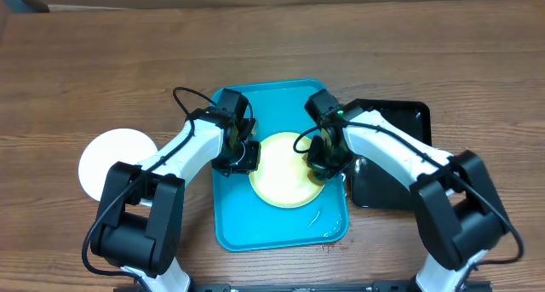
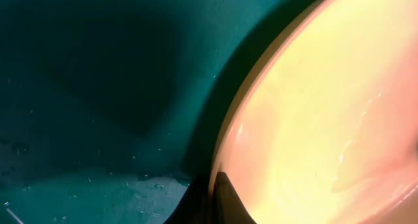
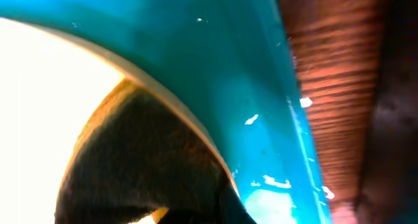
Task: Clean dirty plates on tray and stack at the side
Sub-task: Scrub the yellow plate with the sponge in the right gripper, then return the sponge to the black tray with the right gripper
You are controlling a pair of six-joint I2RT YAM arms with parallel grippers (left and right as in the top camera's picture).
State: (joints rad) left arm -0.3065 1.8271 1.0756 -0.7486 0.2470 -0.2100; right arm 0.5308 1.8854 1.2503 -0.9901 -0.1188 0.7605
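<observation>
Left gripper (image 1: 242,154) sits low at the left rim of the yellow-green plate (image 1: 285,180); the left wrist view shows one dark fingertip (image 2: 225,199) against that rim, and the jaws are shut, pinching it. Right gripper (image 1: 318,162) is down at the plate's right edge; its wrist view shows a dark soft-looking mass (image 3: 144,165) lying over the plate, and its jaw state cannot be told. The plate lies flat near the middle of the turquoise tray (image 1: 232,220), a little to the right; glistening wet streaks mark the tray's near right corner. A white plate (image 1: 115,160) rests on the table (image 1: 85,71), left of the tray and apart from it; a black tray (image 1: 393,177) lies just beside the turquoise one on the right.
</observation>
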